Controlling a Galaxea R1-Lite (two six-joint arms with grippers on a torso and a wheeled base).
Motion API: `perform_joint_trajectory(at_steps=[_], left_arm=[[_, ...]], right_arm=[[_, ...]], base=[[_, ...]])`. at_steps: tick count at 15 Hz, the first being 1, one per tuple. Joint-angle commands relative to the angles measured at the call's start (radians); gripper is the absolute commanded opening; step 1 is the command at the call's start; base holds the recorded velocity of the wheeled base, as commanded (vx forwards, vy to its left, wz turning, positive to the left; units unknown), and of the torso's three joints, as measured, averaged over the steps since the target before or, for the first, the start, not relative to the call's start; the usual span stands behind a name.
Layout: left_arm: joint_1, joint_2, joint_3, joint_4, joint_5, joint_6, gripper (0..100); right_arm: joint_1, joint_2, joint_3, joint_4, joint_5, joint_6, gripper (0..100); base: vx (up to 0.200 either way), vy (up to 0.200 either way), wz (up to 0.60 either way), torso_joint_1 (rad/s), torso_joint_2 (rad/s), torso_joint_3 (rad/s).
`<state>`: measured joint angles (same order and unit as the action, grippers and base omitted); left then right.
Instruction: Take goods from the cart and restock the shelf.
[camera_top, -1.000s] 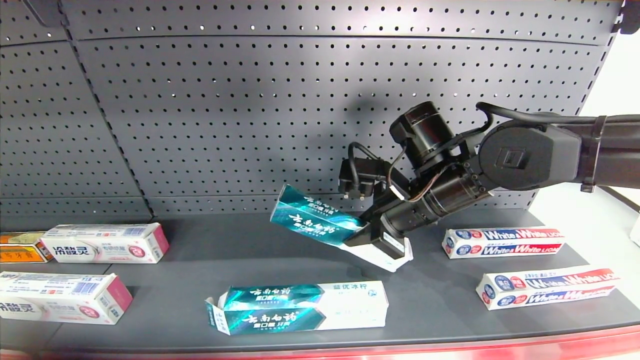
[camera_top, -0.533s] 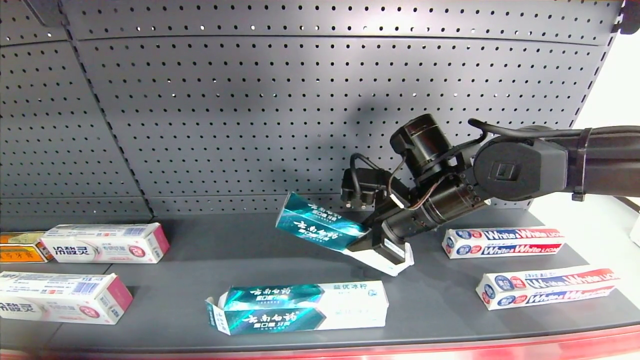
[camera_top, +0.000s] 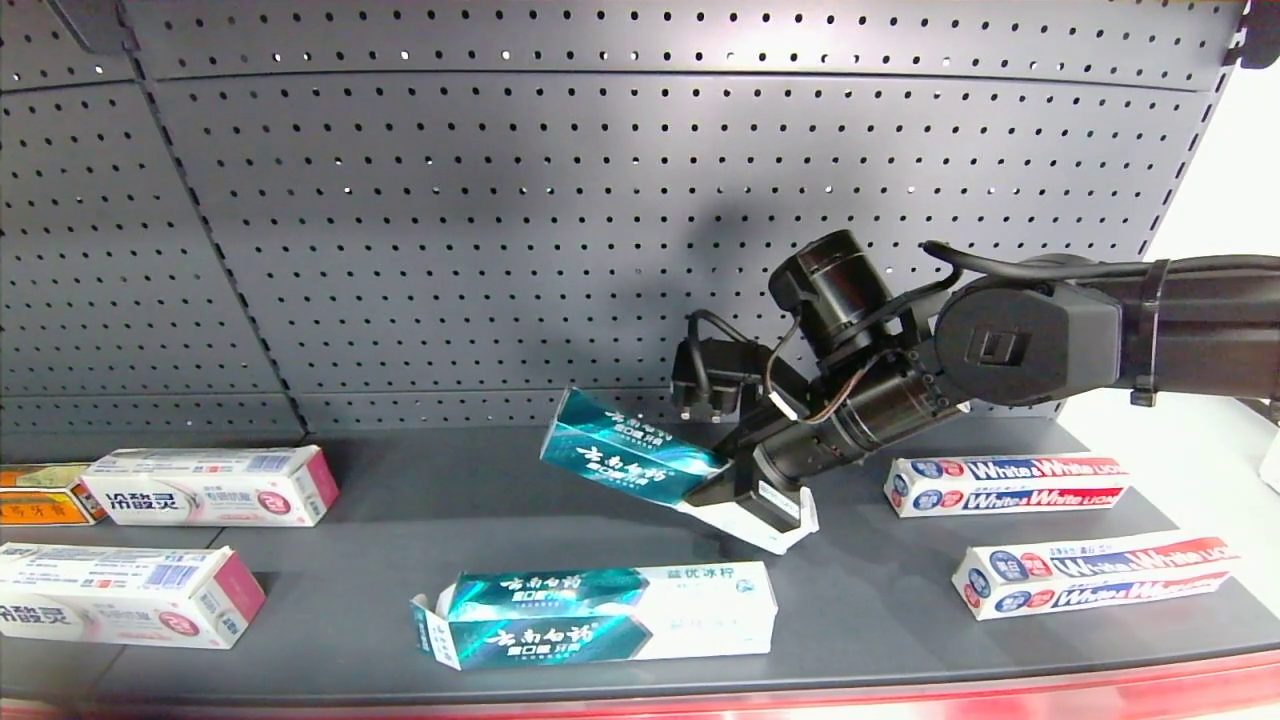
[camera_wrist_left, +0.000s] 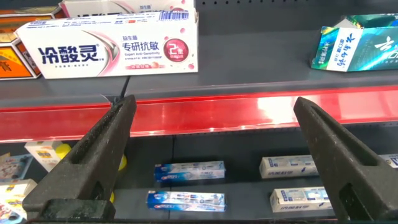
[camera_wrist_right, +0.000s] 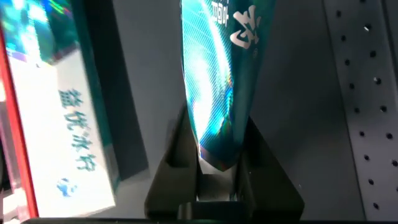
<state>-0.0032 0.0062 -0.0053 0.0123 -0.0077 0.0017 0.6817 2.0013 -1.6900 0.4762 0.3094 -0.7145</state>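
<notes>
We see our right gripper (camera_top: 748, 490) clamped on the white end of a tilted teal box (camera_top: 620, 452) at centre frame, its teal end raised leftward above the shelf (camera_top: 400, 520), behind a second box (camera_top: 600, 610).

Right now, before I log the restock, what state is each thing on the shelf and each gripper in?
Held teal box: tilted, one end raised off the shelf.
Right gripper: shut on the held teal box.
Front teal box: lying flat, end flap open.
Left gripper: open, empty.
White-and-red boxes: lying flat.
Pink-and-white boxes: lying flat.
</notes>
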Motion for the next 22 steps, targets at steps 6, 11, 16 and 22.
perform_joint_trajectory(at_steps=[6,11,16,22], left_arm=[[0.0,0.001,-0.001,0.0,0.0,0.0,100],[0.0,0.001,0.001,0.0,0.0,0.0,100],[0.0,0.001,-0.001,0.0,0.0,0.0,100],[0.0,0.001,-0.001,0.0,0.0,0.0,100]], right_arm=[[0.041,0.057,-0.056,0.007,0.001,0.0,0],[0.044,0.079,-0.071,0.001,0.001,0.0,0],[0.044,0.094,-0.092,-0.002,0.007,0.0,0],[0.048,0.105,-0.105,-0.002,0.013,0.001,0]], base=[[0.0,0.0,0.0,0.0,0.0,0.0],[0.0,0.0,0.0,0.0,0.0,0.0],[0.0,0.0,0.0,0.0,0.0,0.0],[0.0,0.0,0.0,0.0,0.0,0.0]])
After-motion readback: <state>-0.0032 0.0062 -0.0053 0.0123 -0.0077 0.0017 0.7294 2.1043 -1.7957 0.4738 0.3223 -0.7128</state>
